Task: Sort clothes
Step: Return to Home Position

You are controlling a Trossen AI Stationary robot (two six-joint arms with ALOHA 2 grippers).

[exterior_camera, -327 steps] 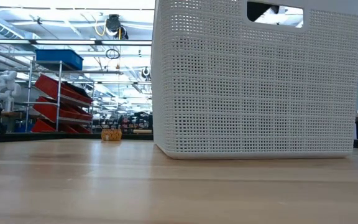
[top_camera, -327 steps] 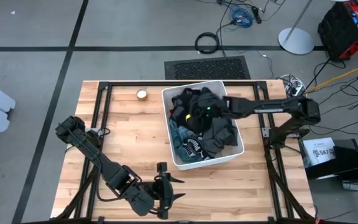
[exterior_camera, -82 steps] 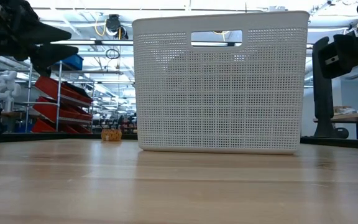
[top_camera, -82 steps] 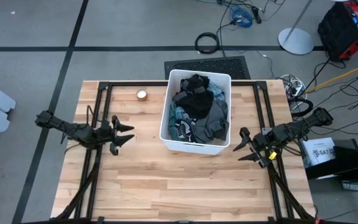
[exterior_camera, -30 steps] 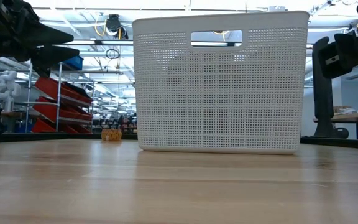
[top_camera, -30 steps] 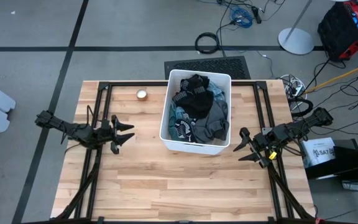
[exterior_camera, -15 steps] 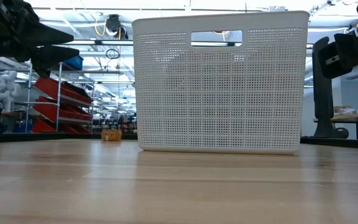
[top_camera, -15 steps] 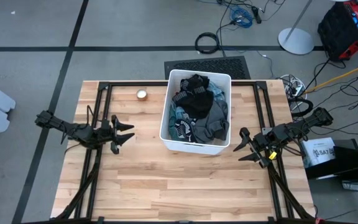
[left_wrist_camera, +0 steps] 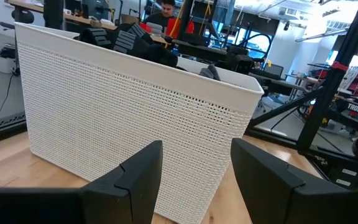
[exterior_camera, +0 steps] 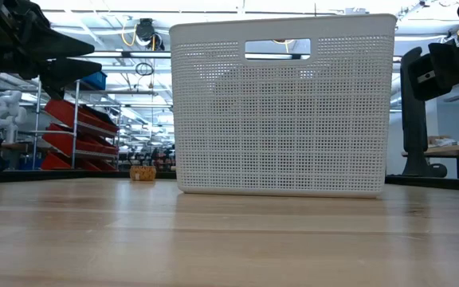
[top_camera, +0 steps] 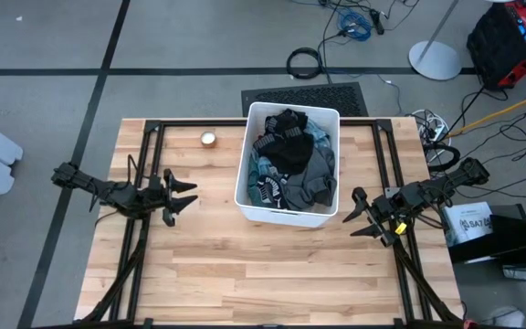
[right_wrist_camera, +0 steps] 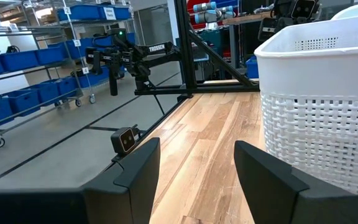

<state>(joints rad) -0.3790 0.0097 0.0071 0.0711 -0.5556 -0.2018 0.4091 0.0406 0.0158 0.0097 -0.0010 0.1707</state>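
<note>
With the clothes (top_camera: 290,164) in the bin (top_camera: 241,178), left gripper (top_camera: 188,195) and right gripper (top_camera: 354,212) hover released at opposite side edges of the desk (top_camera: 245,265), apparently parked.

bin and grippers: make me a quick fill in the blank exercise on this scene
1. The clothes sit piled in a bin coloured ____.
2. The left gripper and the right gripper hang empty on either side of the bin, each with its fingers ____.
3. The small round thing lies on the table on the ____ arm's side of the bin.

Missing words: white; open; left.
</note>
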